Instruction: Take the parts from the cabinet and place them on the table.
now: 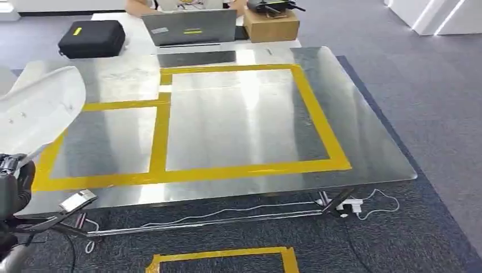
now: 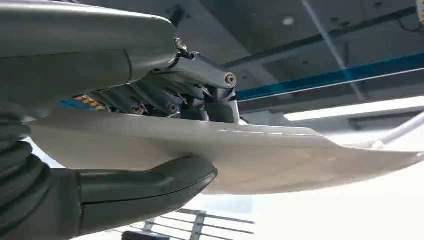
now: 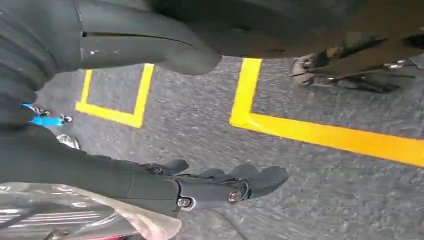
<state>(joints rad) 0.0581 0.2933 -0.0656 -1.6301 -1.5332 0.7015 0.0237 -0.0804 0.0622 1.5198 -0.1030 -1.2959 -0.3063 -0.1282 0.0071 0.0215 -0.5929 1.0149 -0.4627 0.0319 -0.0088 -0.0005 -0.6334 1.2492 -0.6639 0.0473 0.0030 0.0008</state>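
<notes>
A white, flat, curved part (image 1: pixel 40 108) hangs over the left end of the metal table (image 1: pixel 364 142), which carries yellow tape rectangles (image 1: pixel 318 125). My left hand (image 1: pixel 14 185) holds the part from below at the picture's left edge. In the left wrist view, the thumb (image 2: pixel 150 185) presses one face of the part (image 2: pixel 280 155) and the fingers (image 2: pixel 200 80) lie on the other. My right hand (image 3: pixel 150 180) hangs over the carpet, its fingers (image 3: pixel 235 187) and thumb (image 3: pixel 165 50) apart with nothing between them.
A black case (image 1: pixel 92 37), a laptop (image 1: pixel 190 27) and a cardboard box (image 1: pixel 271 24) stand at the table's far edge, with a person (image 1: pixel 182 4) behind them. Cables and a white power strip (image 1: pixel 349 205) lie under the near edge. A yellow tape square (image 1: pixel 221 259) marks the carpet.
</notes>
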